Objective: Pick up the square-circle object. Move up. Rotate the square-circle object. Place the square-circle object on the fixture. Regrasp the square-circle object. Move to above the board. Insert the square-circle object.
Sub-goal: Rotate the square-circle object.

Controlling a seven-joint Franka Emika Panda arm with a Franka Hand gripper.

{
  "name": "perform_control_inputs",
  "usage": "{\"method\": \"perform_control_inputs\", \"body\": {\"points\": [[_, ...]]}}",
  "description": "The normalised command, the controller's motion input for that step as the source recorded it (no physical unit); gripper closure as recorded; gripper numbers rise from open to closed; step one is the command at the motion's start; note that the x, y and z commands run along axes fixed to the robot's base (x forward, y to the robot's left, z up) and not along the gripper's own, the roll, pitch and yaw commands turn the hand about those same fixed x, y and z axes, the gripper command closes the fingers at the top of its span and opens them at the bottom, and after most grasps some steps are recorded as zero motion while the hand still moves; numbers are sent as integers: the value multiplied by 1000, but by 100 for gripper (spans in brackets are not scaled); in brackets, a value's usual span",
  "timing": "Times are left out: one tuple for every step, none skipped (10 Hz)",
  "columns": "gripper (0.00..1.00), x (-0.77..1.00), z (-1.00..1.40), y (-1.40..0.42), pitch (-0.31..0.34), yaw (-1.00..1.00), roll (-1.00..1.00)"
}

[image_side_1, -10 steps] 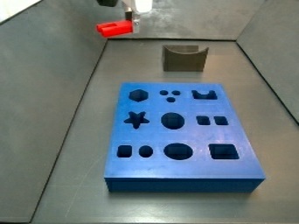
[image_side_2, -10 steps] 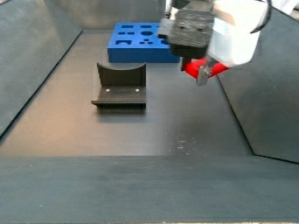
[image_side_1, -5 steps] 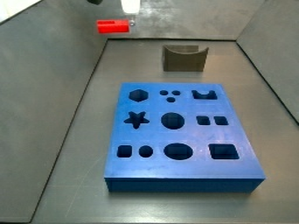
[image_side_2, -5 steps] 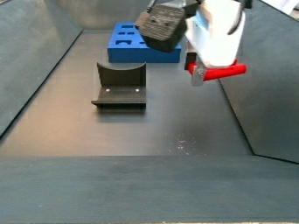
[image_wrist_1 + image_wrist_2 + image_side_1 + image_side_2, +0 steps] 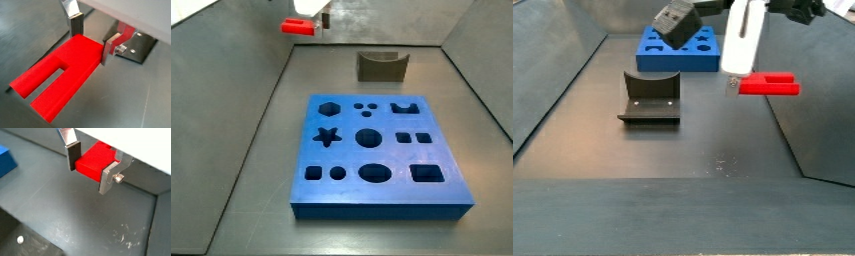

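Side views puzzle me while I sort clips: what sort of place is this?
Probably a robot test cell: grey walled enclosure, blue board with shaped holes, fixture, and the gripper holding the square-circle object aloft.

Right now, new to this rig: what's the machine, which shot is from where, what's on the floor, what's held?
It is a single robot arm ending in a two-finger claw. Two cameras sit on its wrist and look down past the fingers; two more stand fixed beside the work area. The claw is up in the air, shut on the square-circle object, a red block with two legs, held level in a side view. On the dark floor lie the board, a blue slab with shaped holes, and the fixture, a small holder with a curved notch, with nothing in it.
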Motion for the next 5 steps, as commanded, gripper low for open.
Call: {"method": "perform_control_inputs", "body": {"points": [[100, 11, -33, 24, -7, -1000, -10], [100, 11, -33, 24, -7, -1000, -10], [100, 11, -33, 24, -7, -1000, -11], [100, 10, -33, 24, -8, -1000, -12], [100, 10, -33, 24, -8, -1000, -13]]}}
